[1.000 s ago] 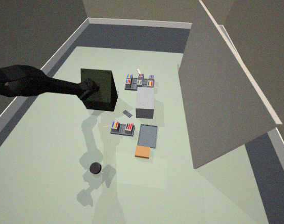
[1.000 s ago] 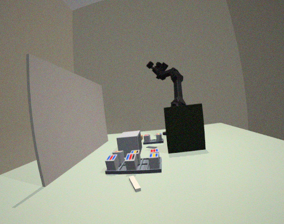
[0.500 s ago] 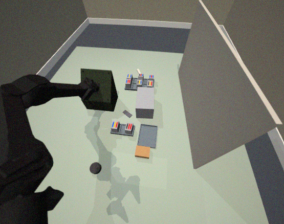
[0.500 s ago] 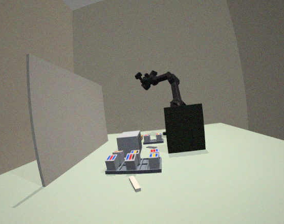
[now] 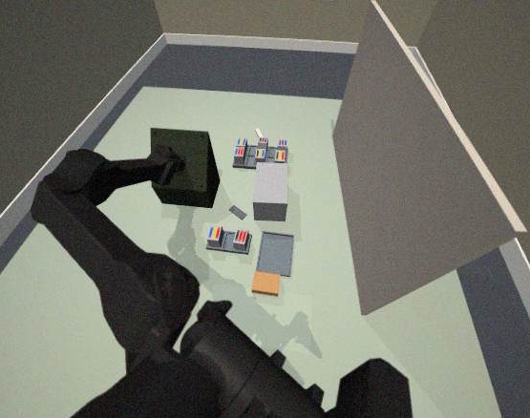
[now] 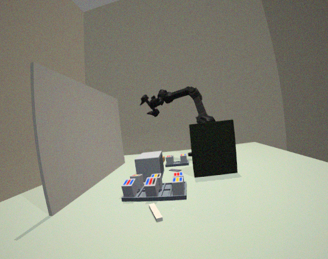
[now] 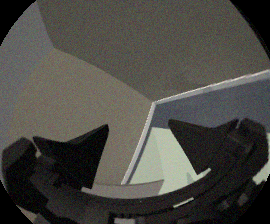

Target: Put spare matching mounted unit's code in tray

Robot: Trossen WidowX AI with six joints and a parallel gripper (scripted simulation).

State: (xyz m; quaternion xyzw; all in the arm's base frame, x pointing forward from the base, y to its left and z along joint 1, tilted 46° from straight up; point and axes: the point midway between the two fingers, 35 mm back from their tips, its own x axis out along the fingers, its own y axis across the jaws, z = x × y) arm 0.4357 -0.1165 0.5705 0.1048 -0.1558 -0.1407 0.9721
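Note:
My gripper (image 6: 144, 109) (image 7: 139, 125) is open and empty, high above the table. The grey box (image 5: 270, 183) (image 6: 148, 168) may be the mounted unit; no code shows on its visible faces. Beyond it a dark rack (image 5: 243, 166) (image 6: 153, 198) holds several grey spares with coloured stripes on top, such as a blue-and-yellow one (image 5: 260, 154) (image 6: 156, 175). A smaller rack (image 5: 226, 249) (image 6: 177, 164) holds a blue-yellow-red spare (image 5: 215, 234) and a red-striped spare (image 5: 242, 238). The blue-grey tray (image 5: 275, 253) is empty and hidden in the exterior view.
A tall grey panel (image 5: 406, 167) (image 6: 77, 118) stands beside the work area. The arm rises from a dark pedestal (image 5: 193, 143) (image 6: 214, 148). An orange block (image 5: 266, 283) adjoins the tray. A dark slab (image 5: 238, 212) (image 6: 175, 170) and a cream bar (image 5: 259, 133) (image 6: 155, 212) lie on the table.

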